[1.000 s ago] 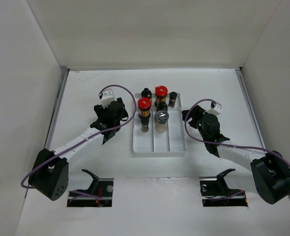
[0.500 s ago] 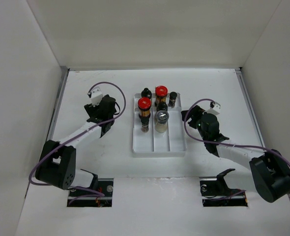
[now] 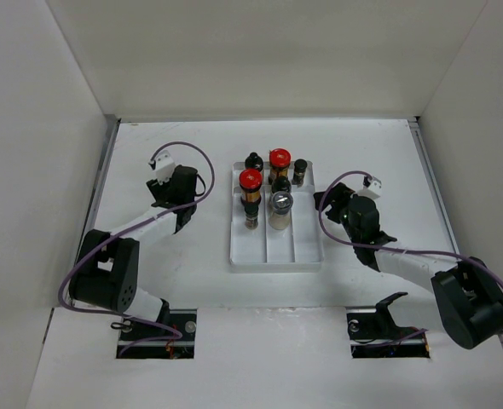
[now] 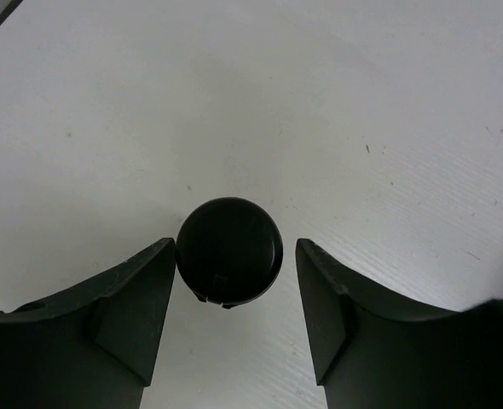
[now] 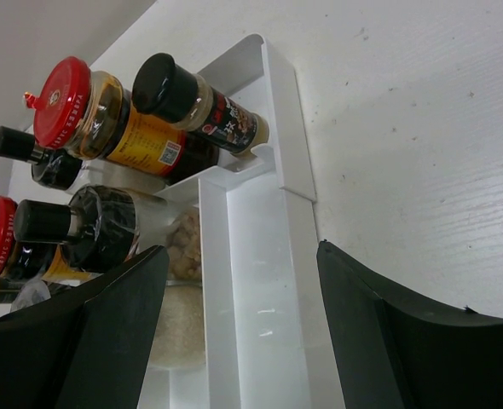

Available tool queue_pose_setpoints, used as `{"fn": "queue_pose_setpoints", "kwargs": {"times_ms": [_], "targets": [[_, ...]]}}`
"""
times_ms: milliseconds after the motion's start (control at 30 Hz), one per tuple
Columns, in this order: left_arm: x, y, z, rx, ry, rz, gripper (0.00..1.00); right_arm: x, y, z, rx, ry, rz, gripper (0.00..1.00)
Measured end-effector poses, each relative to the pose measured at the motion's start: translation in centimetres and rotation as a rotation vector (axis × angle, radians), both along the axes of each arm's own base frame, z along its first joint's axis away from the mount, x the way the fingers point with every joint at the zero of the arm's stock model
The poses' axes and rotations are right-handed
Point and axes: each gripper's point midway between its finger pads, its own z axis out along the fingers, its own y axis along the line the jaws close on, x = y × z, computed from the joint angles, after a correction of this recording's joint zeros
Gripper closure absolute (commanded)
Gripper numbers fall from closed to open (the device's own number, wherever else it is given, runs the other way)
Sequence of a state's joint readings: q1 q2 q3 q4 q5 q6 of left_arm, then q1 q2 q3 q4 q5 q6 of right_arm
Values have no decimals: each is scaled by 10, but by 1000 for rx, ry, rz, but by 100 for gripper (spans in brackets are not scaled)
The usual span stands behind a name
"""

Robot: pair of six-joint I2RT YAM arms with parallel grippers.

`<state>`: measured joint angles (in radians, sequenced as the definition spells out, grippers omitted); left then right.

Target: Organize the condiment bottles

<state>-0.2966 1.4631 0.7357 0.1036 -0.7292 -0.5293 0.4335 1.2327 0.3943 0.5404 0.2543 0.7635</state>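
Observation:
Several condiment bottles stand in the back of the white divided tray (image 3: 276, 251): two brown ones with red lids (image 3: 250, 179) (image 3: 279, 158), small black-capped ones (image 3: 253, 159) (image 3: 300, 166) and a clear jar with a silvery lid (image 3: 281, 203). My left gripper (image 3: 176, 204) is left of the tray, pointing mostly sideways and open. In the left wrist view a black-capped bottle (image 4: 229, 251) stands on the table between its fingertips (image 4: 235, 247), with a gap on the right side. My right gripper (image 3: 326, 203) is open and empty at the tray's right edge (image 5: 243, 251).
White walls close the table on the left, back and right. In the right wrist view the tray's right compartment (image 5: 268, 281) lies between my fingers, with a red-lidded bottle (image 5: 64, 102) and a black-capped one (image 5: 166, 85) beyond.
My left gripper has swung left, away from the tray, and stands at the black-capped bottle. The right arm has barely moved.

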Motion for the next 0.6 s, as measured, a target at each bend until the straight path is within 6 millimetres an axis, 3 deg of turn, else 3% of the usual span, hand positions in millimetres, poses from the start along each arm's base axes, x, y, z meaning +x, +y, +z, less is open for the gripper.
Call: {"fn": "queue_pose_setpoints", "kwargs": {"times_ms": [267,467,600], "targets": [[5,0,5,-8,-23,3,67,0,0,1,1,-2,1,23],[4,-3,6,-9,-25,-8,70,1,0,2,2,-3,1,23],[-4,-23,23,-24,-57,-68,70,1,1,2,2,-3,1,23]]}}
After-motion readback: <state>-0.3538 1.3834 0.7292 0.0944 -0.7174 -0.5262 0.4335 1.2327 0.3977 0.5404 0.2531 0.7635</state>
